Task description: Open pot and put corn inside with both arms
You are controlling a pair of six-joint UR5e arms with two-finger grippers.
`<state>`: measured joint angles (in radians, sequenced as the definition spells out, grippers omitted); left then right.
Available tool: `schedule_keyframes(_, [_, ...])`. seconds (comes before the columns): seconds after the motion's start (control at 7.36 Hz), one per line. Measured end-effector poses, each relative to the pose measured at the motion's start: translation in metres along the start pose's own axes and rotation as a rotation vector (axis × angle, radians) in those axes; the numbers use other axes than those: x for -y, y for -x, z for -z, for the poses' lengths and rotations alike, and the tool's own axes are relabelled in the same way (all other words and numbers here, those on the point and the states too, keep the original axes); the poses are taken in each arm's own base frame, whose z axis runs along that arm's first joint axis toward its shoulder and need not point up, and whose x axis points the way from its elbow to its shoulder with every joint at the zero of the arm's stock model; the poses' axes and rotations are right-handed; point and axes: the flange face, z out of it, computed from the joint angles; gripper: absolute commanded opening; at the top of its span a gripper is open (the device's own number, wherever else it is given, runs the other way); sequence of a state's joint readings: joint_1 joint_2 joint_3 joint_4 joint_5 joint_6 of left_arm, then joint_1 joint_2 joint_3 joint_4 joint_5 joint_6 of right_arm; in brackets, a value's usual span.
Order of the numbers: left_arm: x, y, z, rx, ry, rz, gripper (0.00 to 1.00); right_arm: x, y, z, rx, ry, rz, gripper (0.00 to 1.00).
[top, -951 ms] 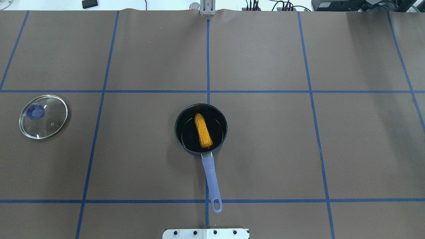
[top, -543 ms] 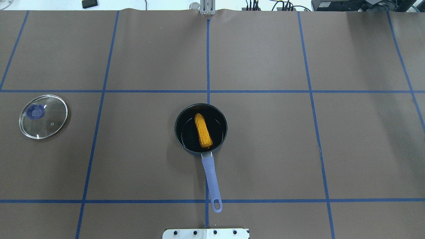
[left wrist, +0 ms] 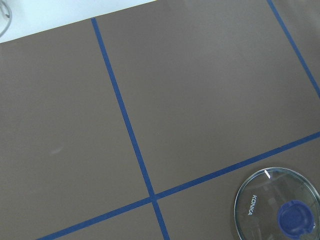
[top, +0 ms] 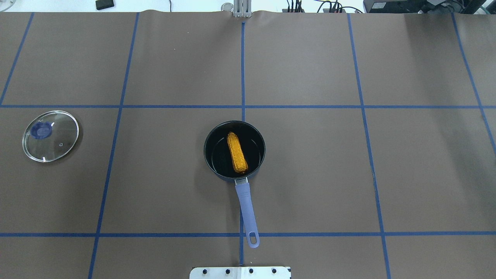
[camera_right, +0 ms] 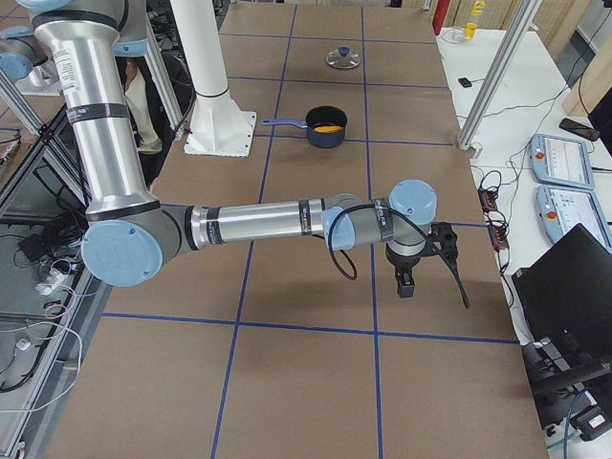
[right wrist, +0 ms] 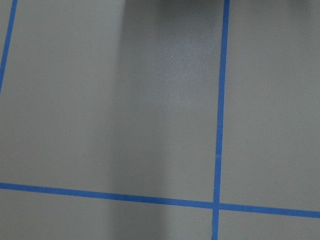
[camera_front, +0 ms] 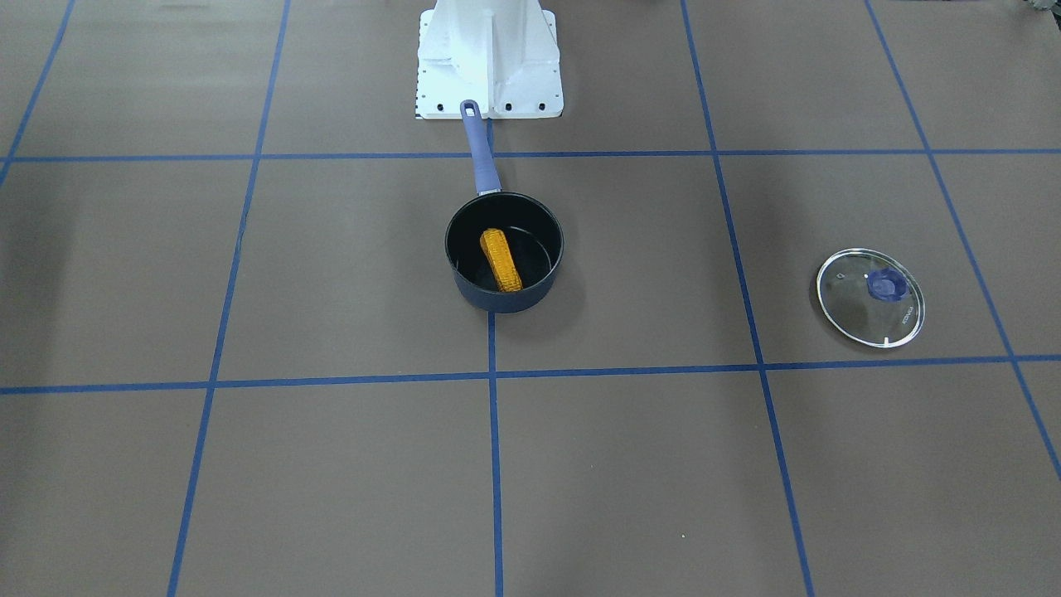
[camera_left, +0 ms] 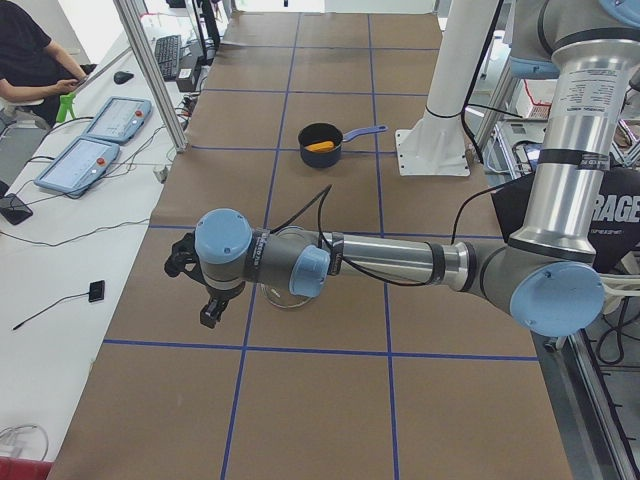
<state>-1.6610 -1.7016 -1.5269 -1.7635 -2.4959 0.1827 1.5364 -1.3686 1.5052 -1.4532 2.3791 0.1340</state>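
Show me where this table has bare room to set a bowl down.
Bare cover lies between the lid and the pot, and everywhere from the pot to the robot's right. The far squares beyond the pot are bare too. Only crowded strip: the pot's handle running back toward the base plate.

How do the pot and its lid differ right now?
The pot is dark and opaque; the lid is clear glass. The pot sits at the table's centre with the corn lying inside; the lid lies flat far to the robot's left, holding nothing. The pot has a long lilac handle; the lid has a small blue knob. Both are round and rest on the table.
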Motion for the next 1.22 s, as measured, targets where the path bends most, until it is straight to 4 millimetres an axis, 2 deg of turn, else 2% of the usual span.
schedule_keyframes(0.14, [-0.011,-0.001,-0.001,0.001,0.000,0.008,0.98,-0.002,-0.001,-0.001,-0.001,0.002,-0.002,1.00])
schedule_keyframes(0.54, [-0.072,-0.008,-0.004,0.001,-0.008,0.011,0.98,-0.007,-0.005,-0.004,-0.009,0.008,-0.008,1.00])
schedule_keyframes(0.68, [-0.079,-0.010,-0.004,0.001,-0.012,0.013,0.98,-0.008,-0.006,-0.005,-0.013,0.008,-0.008,1.00])
schedule_keyframes(0.95, [-0.078,-0.013,-0.002,0.001,-0.017,0.022,0.98,-0.008,-0.008,-0.006,-0.024,0.009,-0.009,1.00])
schedule_keyframes(1.22, [-0.060,-0.014,0.000,0.004,-0.026,0.030,0.98,-0.010,-0.011,-0.008,-0.031,0.013,-0.013,1.00])
